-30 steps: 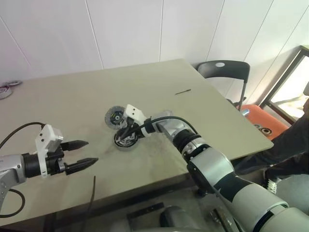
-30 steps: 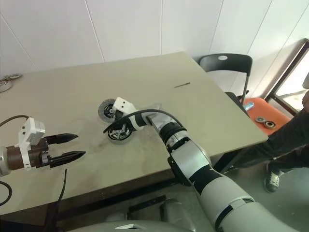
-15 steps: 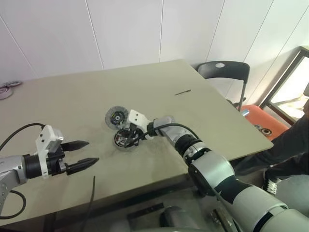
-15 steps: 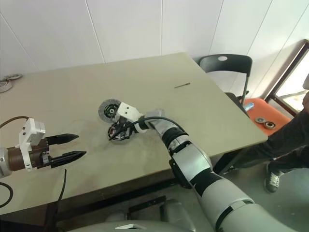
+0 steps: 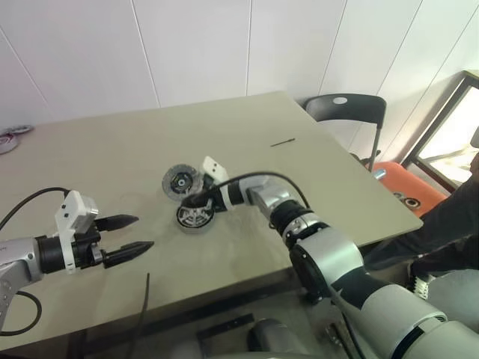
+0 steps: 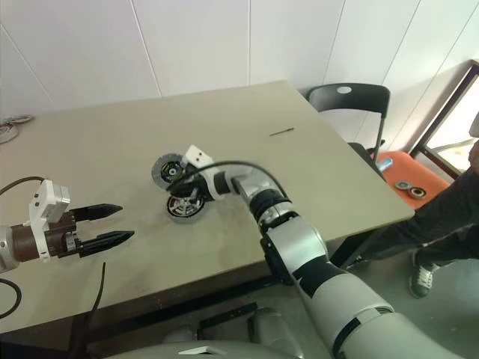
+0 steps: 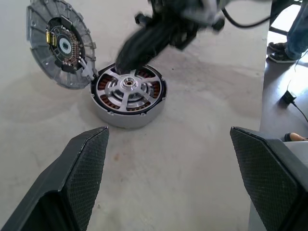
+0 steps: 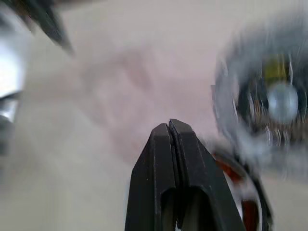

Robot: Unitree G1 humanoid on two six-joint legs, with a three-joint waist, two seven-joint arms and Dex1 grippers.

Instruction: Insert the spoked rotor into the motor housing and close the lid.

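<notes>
One spoked rotor [image 7: 129, 87], one motor housing [image 7: 126, 115], one lid [image 7: 58, 42].

Right gripper [image 6: 182, 190], fingers closed, poised directly above the motor housing [image 6: 184, 209]. The lid [image 6: 168, 169] lies just beyond it; the left gripper [image 6: 111, 226] stands well apart, fingers spread.

Both arms are silver-grey shells with black joint bands, each gripper [image 5: 123, 238] has two pointy black fingers [image 7: 82, 178] with a checkered grip texture, a white boxy camera block on the wrist, and a loose black cable looping off it.
</notes>
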